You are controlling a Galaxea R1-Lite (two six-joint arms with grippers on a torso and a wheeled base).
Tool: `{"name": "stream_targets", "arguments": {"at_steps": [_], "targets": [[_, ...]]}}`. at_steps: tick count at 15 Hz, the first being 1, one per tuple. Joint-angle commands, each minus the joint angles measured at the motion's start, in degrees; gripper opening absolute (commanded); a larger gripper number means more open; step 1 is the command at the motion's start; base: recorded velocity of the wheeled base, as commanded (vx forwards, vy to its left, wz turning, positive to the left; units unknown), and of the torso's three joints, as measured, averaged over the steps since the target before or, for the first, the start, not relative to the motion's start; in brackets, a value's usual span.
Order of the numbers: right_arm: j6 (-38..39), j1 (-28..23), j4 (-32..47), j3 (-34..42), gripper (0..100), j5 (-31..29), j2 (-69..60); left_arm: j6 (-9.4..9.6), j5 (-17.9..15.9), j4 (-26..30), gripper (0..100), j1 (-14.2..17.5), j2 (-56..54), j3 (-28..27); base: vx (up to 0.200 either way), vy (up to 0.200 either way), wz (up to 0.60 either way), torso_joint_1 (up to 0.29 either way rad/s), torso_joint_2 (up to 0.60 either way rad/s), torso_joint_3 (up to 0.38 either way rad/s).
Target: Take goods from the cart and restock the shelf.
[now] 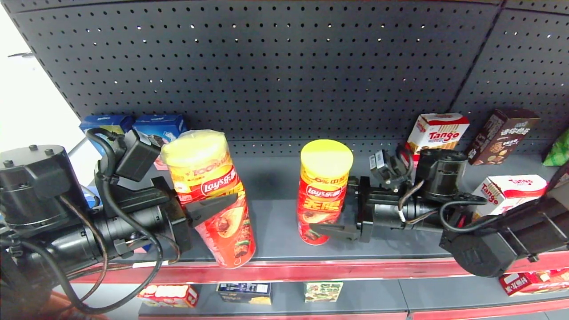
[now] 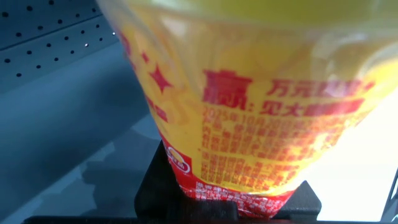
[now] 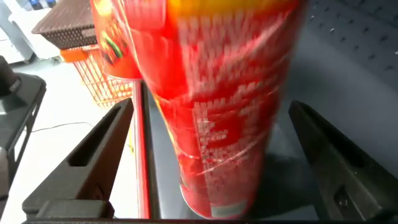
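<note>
Two red-and-yellow chip cans with yellow lids are at the grey shelf (image 1: 275,178). My left gripper (image 1: 217,205) is shut on the left can (image 1: 213,195), which tilts with its lid toward the left and its base over the shelf's red front lip. In the left wrist view that can (image 2: 261,112) sits between the fingers of the left gripper (image 2: 230,202). The right can (image 1: 323,191) stands upright on the shelf. My right gripper (image 1: 323,222) is open around its lower half, and in the right wrist view the can (image 3: 217,112) has a gap to each finger (image 3: 93,155).
Blue boxes (image 1: 133,124) stand at the back left. Wafer boxes (image 1: 438,129) (image 1: 506,189), a brown cookie box (image 1: 502,135) and a green bag (image 1: 560,149) are at the right. The pegboard (image 1: 284,66) backs the shelf. Small boxes (image 1: 169,295) line the lower shelf. An orange cart basket (image 3: 99,87) is behind.
</note>
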Motion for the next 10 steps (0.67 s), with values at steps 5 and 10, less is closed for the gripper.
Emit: {"name": "stream_targets", "arguments": {"at_steps": [5, 10], "targets": [[0.27, -5.03, 1.36, 7.59, 100, -3.86, -19.93, 0.00, 0.00, -0.02, 0, -0.18, -0.66, 0.28, 0.000, 0.000, 0.00, 0.000, 0.00, 0.000], [0.27, -4.42, 12.43, 9.08, 100, -21.97, -36.19, 0.00, 0.00, -0.02, 0, -0.18, -1.36, 0.20, 0.000, 0.000, 0.00, 0.000, 0.00, 0.000]]}}
